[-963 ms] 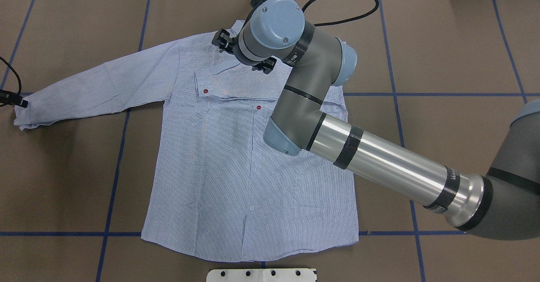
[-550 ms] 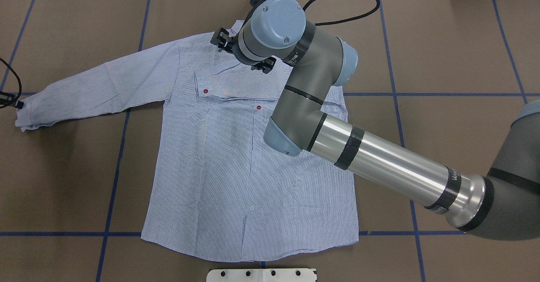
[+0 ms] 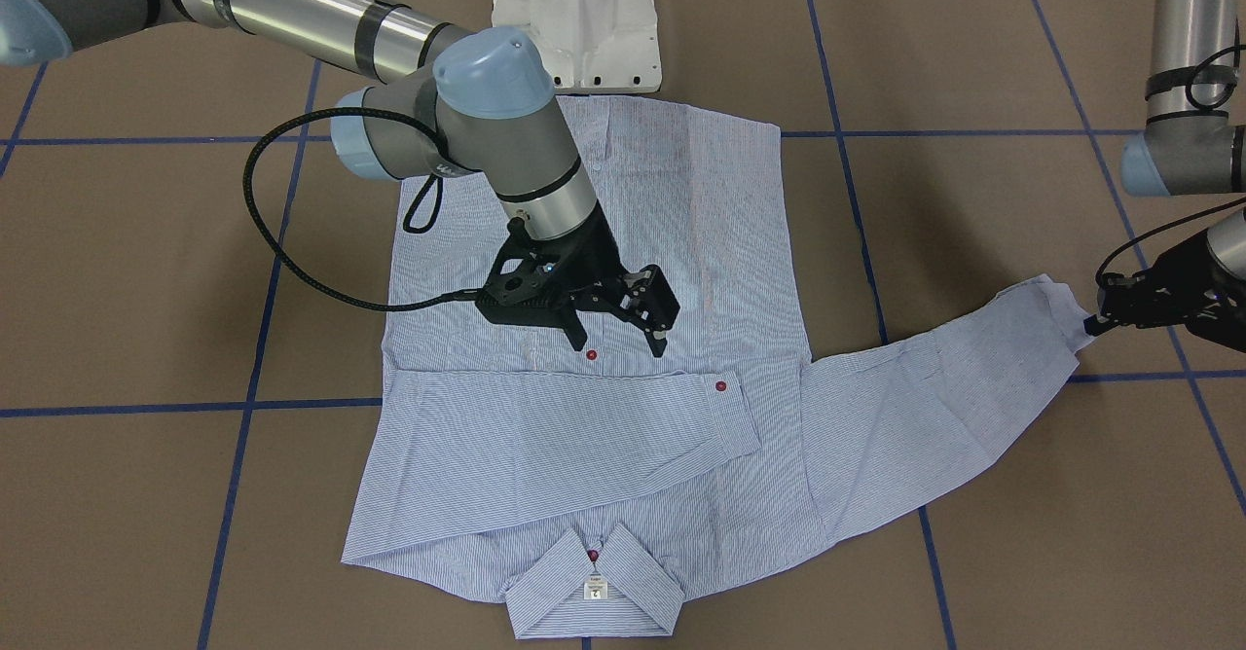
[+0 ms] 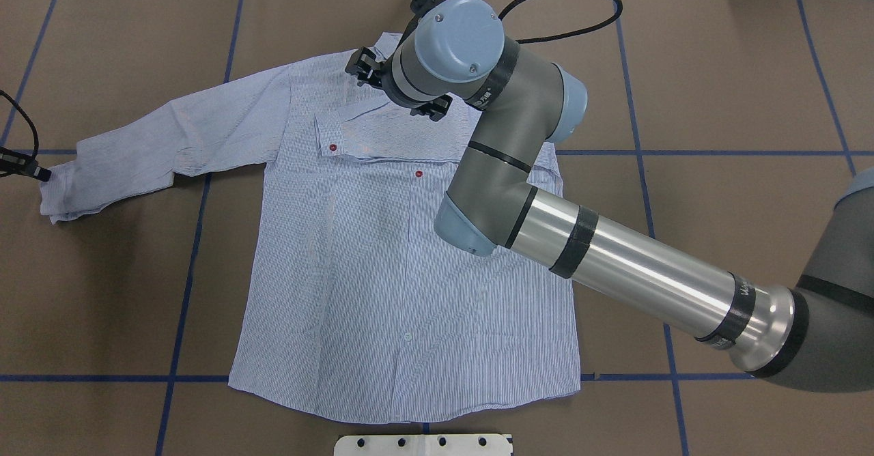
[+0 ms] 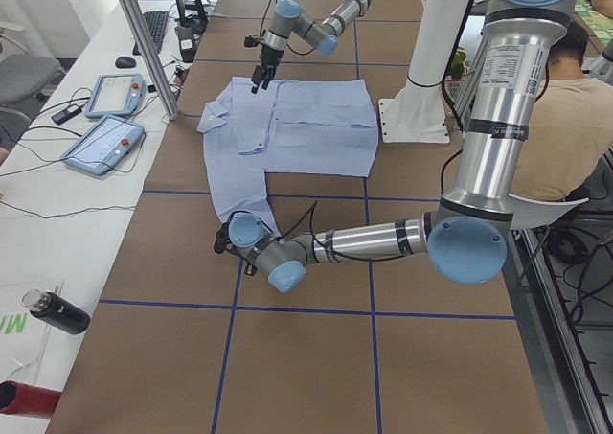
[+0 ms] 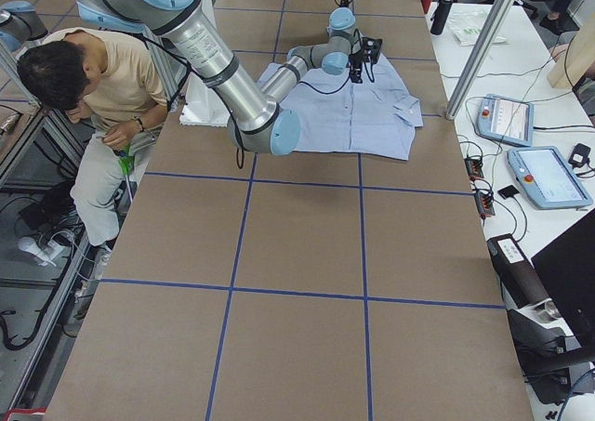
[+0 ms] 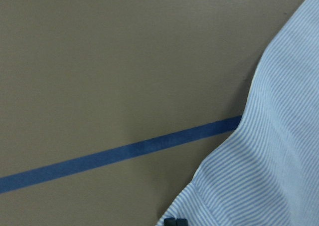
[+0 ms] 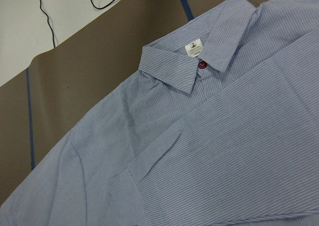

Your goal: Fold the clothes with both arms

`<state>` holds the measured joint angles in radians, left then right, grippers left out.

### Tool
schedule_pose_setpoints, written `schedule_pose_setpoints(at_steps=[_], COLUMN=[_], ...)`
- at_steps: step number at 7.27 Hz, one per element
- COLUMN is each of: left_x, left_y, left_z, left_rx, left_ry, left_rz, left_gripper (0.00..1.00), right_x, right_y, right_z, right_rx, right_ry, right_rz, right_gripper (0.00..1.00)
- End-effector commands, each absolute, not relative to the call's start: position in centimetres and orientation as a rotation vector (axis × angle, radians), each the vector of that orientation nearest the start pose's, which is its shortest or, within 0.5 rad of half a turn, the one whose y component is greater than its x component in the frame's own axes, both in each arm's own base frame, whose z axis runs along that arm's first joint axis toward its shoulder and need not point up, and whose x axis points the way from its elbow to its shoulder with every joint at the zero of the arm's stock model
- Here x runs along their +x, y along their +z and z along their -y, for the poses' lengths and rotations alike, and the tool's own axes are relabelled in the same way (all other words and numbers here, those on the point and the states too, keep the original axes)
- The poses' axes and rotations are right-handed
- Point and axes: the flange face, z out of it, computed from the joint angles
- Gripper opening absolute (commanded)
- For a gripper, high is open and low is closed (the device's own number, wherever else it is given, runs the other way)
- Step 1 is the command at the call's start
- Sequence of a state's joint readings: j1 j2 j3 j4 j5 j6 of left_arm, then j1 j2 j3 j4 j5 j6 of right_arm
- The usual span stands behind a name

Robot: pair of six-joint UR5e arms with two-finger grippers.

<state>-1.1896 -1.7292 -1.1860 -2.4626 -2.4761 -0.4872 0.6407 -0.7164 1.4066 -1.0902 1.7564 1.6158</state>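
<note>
Right, the long-sleeved, light blue-and-white finely striped cloth shirt (image 4: pixel 382 272) lies flat and face up on the brown table (image 4: pixel 717 67), and I take its collar (image 3: pixel 594 582) as my mark. One sleeve is already laid across the chest just hemward of the collar. The other sleeve (image 3: pixel 934 407) runs out from the collar towards the robot's left, its cuff pinched in the closed jaws of the black left gripper (image 3: pixel 1092 323). I judge the step to be carrying that cuff in across the chest: I would lift it so the cloth doesn't drag, keep the sleeve taut, and lay it alongside the folded one. In the way is the black right gripper (image 3: pixel 624 341), jaws spread wide and holding nothing, hovering over the chest hemward of the collar. It and its looping black cable (image 3: pixel 250 188) should clear first. The white pedestal base (image 3: pixel 574 18) sits beyond the hem, far from the collar, no bother
</note>
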Motion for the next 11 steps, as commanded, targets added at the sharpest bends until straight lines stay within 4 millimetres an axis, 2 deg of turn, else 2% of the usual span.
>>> schedule_pose_setpoints(at_steps=[1,2,3,4,5,6,7,8,9,10,11], left_x=[16.5,17.3,18.3,19.5,22.7,27.2,30.1,34.4,39.9,43.5,47.4], left_y=[54.9,46.9,37.3,30.2,26.3,21.2,17.5,13.8,11.6,9.9,8.3], left_z=[56.4,58.1,60.5,61.6,60.8,60.2,59.8,60.4,60.6,61.9,63.2], left_rx=[0.143,0.105,0.049,-0.002,-0.071,-0.14,-0.198,-0.21,-0.205,-0.218,-0.212], left_ry=[0.113,0.069,-0.015,-0.119,-0.179,-0.223,-0.262,-0.321,-0.364,-0.397,-0.428], left_rz=[-1.123,-1.12,-1.122,-1.153,-1.183,-1.207,-1.227,-1.238,-1.266,-1.305,-1.309], left_gripper=[0.0,0.0,0.0,0.0,0.0,0.0,0.0,0.0,0.0,0.0,0.0], right_x=[-46.3,-42.9,-40.1,-37.9,-36.6,-34.6,-30.9,-24.6,-18.9,-15.3,-14.2], right_y=[19.4,22.4,25.0,27.2,29.6,32.6,36.3,40.8,44.9,47.6,49.3], right_z=[52.5,53.4,53.8,54.4,54.7,55.1,55.7,56.5,56.7,56.9,56.9], right_rx=[0.176,0.136,0.13,0.152,0.162,0.175,0.168,0.164,0.182,0.191,0.171], right_ry=[0.461,0.429,0.402,0.378,0.366,0.343,0.307,0.255,0.186,0.154,0.158], right_rz=[1.183,1.169,1.147,1.12,1.087,1.044,1.01,0.983,0.959,0.942,0.938], right_gripper=[1.0,1.0,1.0,1.0,1.0,1.0,1.0,1.0,1.0,1.0,1.0])
